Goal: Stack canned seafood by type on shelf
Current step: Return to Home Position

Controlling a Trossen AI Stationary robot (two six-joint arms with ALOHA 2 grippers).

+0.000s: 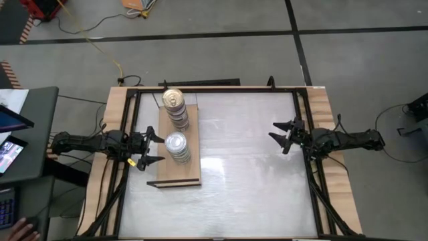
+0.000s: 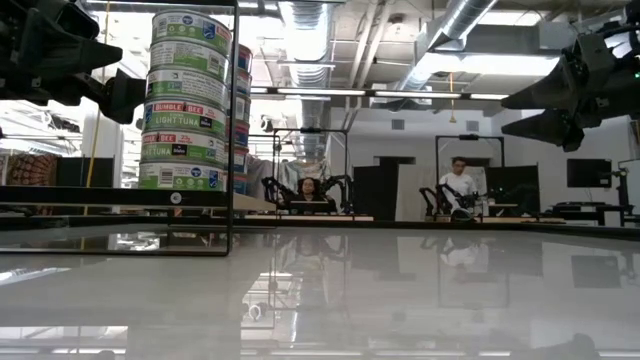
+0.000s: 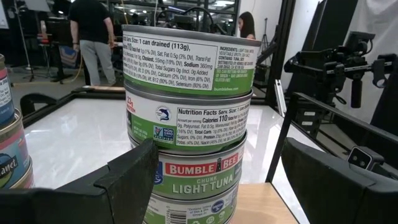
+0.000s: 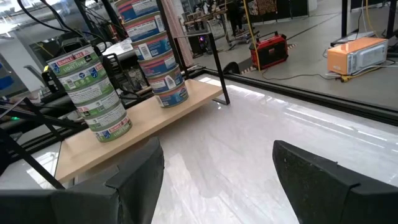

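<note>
Two stacks of tins stand on the tan shelf (image 1: 175, 173). The near stack (image 1: 176, 146) is silver-topped with green tuna labels, and also shows in the left wrist view (image 3: 186, 118). The far stack (image 1: 175, 107) is gold-topped with blue and red labels, and also shows in the right wrist view (image 4: 152, 53). My left gripper (image 1: 152, 147) is open at the shelf's left edge, its fingers on either side of the near stack's left part, apart from it. My right gripper (image 1: 281, 134) is open and empty at the table's right side.
The shelf's thin black frame (image 4: 219, 71) stands on the white tabletop (image 1: 247, 174). Wooden side rails (image 1: 328, 114) run along the table's left and right. People show in the room beyond the table (image 2: 458, 180).
</note>
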